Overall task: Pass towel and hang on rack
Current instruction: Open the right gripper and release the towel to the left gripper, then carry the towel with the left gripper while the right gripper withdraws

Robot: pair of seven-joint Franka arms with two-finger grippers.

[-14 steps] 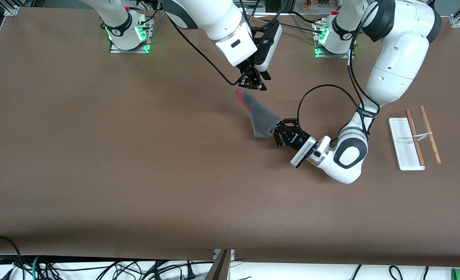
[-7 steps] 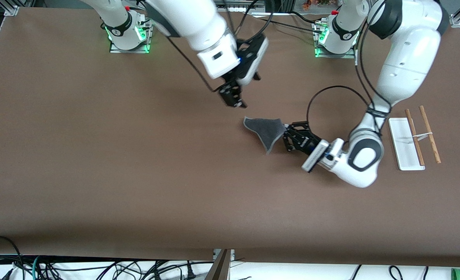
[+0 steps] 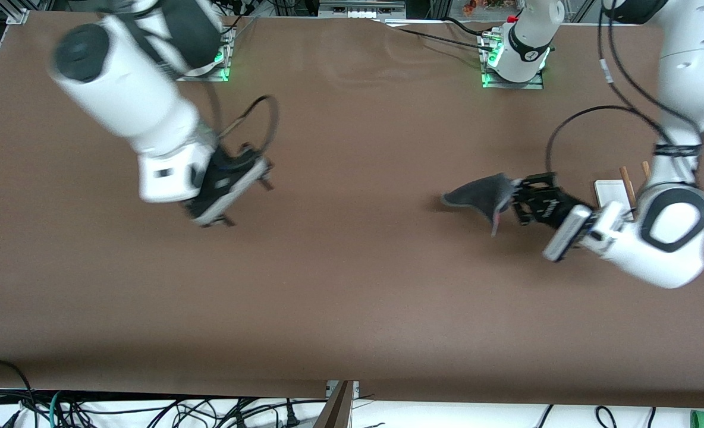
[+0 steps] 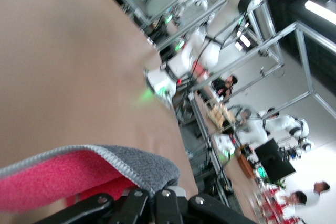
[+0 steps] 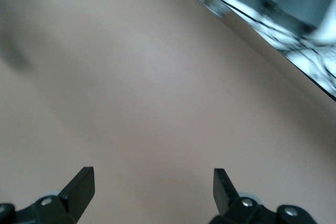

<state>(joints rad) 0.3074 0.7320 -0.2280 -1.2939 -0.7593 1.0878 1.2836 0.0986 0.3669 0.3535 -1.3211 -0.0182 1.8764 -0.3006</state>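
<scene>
My left gripper (image 3: pixel 515 199) is shut on one corner of the towel (image 3: pixel 480 195) and holds it in the air over the table, beside the rack. The towel hangs dark grey side up with a pink-red edge below. In the left wrist view the towel (image 4: pixel 105 169) shows both faces, pinched at my left gripper (image 4: pixel 155 195). The rack (image 3: pixel 616 189) stands at the left arm's end of the table, its white base and two wooden rods mostly hidden by the left arm. My right gripper (image 3: pixel 221 217) is open and empty, high over the table toward the right arm's end; its fingertips (image 5: pixel 83 182) stand wide apart.
The brown table (image 3: pixel 352 285) carries nothing else. The arm bases (image 3: pixel 509 56) stand along its edge farthest from the front camera. Cables (image 3: pixel 150 410) lie below the table's near edge.
My left gripper has carried the towel toward the rack. My right arm, which let go of the towel earlier, has swung away toward its own end of the table.
</scene>
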